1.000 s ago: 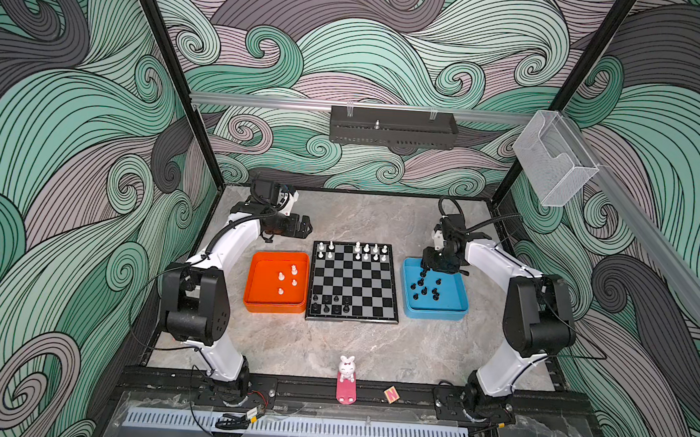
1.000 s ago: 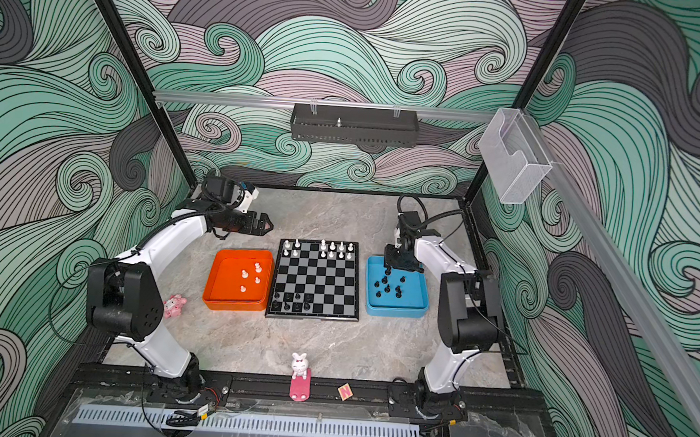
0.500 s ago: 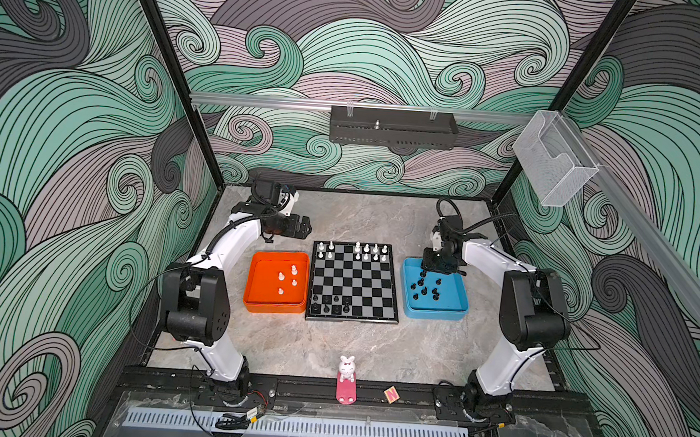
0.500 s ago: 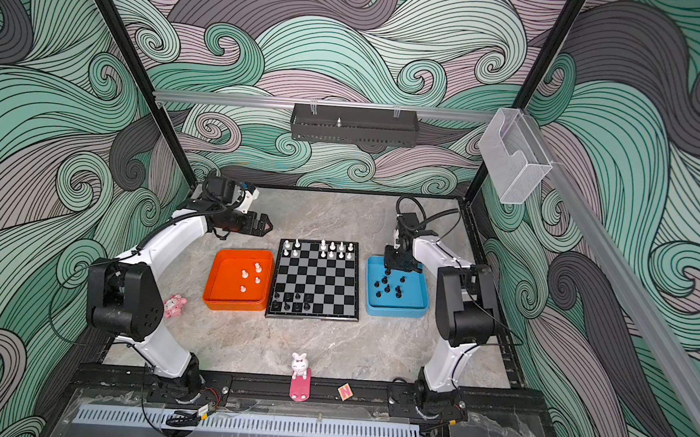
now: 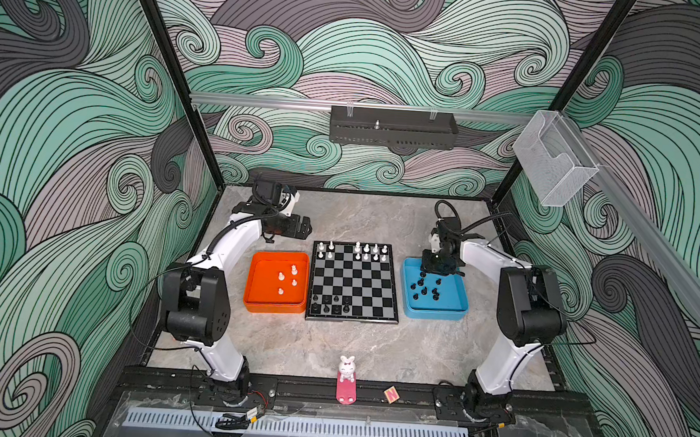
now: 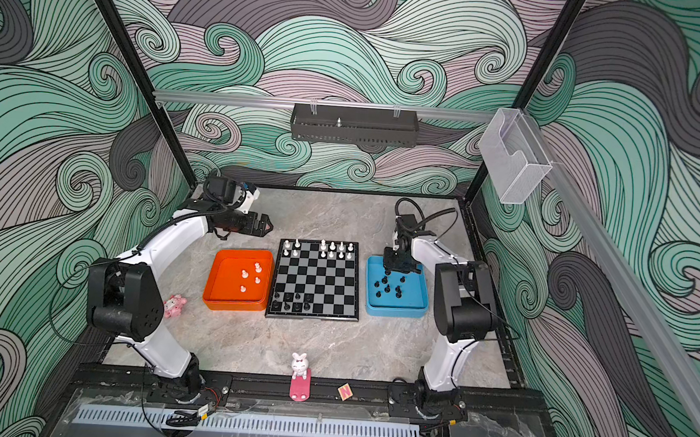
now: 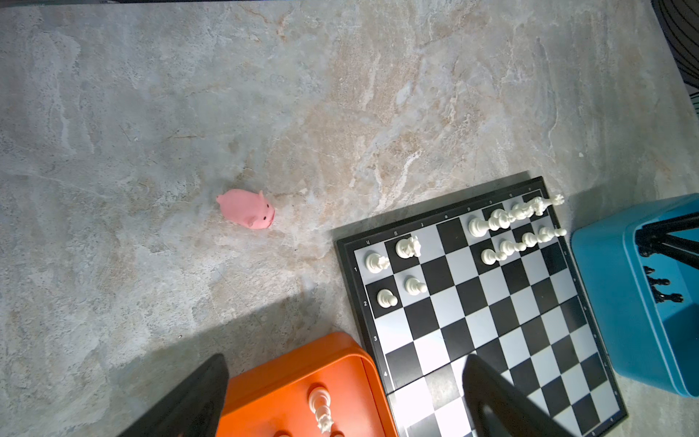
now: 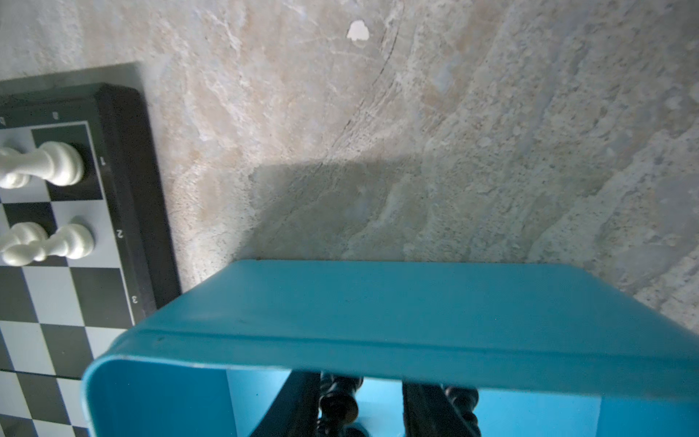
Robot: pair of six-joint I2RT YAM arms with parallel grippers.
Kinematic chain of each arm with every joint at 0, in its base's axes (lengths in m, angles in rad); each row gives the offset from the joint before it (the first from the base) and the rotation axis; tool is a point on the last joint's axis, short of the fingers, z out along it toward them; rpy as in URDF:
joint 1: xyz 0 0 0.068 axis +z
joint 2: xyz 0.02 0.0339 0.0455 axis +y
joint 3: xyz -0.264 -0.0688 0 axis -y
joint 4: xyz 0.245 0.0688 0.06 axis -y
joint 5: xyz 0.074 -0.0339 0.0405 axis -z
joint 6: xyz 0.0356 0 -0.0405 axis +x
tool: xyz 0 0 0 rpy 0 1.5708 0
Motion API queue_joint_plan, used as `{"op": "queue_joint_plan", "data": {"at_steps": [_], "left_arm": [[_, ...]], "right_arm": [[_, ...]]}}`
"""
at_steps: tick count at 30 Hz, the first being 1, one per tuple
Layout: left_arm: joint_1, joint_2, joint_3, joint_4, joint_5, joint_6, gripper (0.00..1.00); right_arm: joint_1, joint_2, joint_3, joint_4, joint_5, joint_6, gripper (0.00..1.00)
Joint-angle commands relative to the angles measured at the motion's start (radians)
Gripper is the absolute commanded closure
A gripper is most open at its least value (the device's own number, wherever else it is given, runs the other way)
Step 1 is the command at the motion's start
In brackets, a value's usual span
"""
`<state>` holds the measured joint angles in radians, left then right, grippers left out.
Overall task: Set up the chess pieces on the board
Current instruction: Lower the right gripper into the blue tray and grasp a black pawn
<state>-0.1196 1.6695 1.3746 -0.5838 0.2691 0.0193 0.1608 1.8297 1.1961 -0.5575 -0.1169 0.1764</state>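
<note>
The board lies square in the middle of the tabletop. The orange tray sits just off its left edge and the blue tray just off its right edge, with only a narrow strip of bare stone at each side. Past the board's far edge and before its near edge the tabletop is open.

My left tool hangs off the board's far left corner, jaws spread wide and empty. A pink pig toy lies out from that same corner. My right tool stands down in the blue tray, level with the board's far rows. Its jaws are apart with one black chessman between them, and a gap shows at one finger, so there is no grip.

I count twelve white chessmen on the board's two far rows and four more in the orange tray. Black chessmen cluster at the board's near left corner, and others lie loose in the blue tray, too small to count surely.
</note>
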Motion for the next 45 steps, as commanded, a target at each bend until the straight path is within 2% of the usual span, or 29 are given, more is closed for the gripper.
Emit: {"op": "queue_joint_plan", "data": {"at_steps": [1,19,45], "left_arm": [[-0.007,-0.015,0.01,-0.027,-0.015,0.016,0.01],[-0.009,-0.012,0.011,-0.027,-0.014,0.016,0.01],[-0.01,-0.019,0.01,-0.021,-0.005,0.01,0.01]], "right_arm": [[0.004,0.01,0.002,-0.002,-0.019,0.006,0.65],[0.012,-0.005,0.02,-0.033,-0.023,-0.003,0.78],[0.021,-0.053,0.045,-0.068,0.035,-0.029,0.85]]}}
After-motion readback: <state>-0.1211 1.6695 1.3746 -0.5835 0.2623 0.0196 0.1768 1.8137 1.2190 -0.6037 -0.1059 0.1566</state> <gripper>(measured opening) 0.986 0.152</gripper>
